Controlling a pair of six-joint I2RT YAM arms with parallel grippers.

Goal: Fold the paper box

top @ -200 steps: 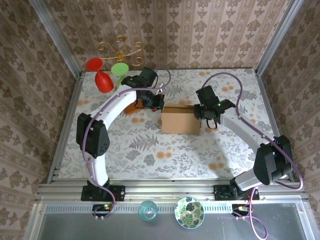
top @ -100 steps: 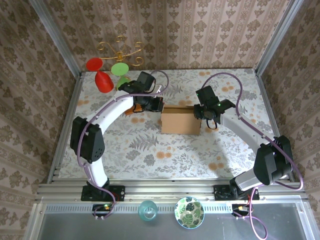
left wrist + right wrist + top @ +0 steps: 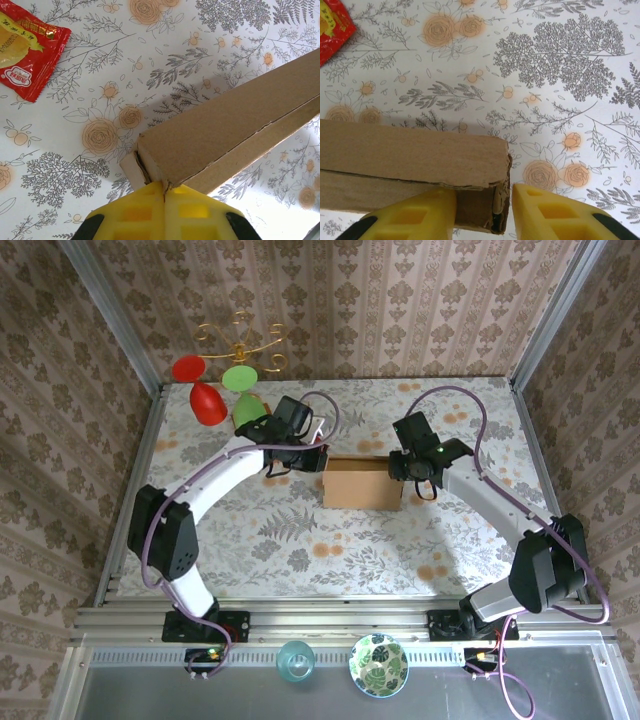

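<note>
Brown paper box (image 3: 362, 484), floral-patterned table (image 3: 300, 545)

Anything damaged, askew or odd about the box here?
Yes: the paper box has a crushed, frayed end corner by the right gripper, and its side seam gapes slightly there.

A red-and-yellow packet (image 3: 27, 47) lies flat on the flowered tablecloth (image 3: 290, 540). At the far wall a curly gilt stand (image 3: 238, 340) rises near a red disc (image 3: 187, 367), a green disc (image 3: 239, 377) and a red cone (image 3: 208, 403). Down at the near rail, a teal glass (image 3: 295, 661) sits just beside a leaf-patterned bowl (image 3: 378, 664).
</note>
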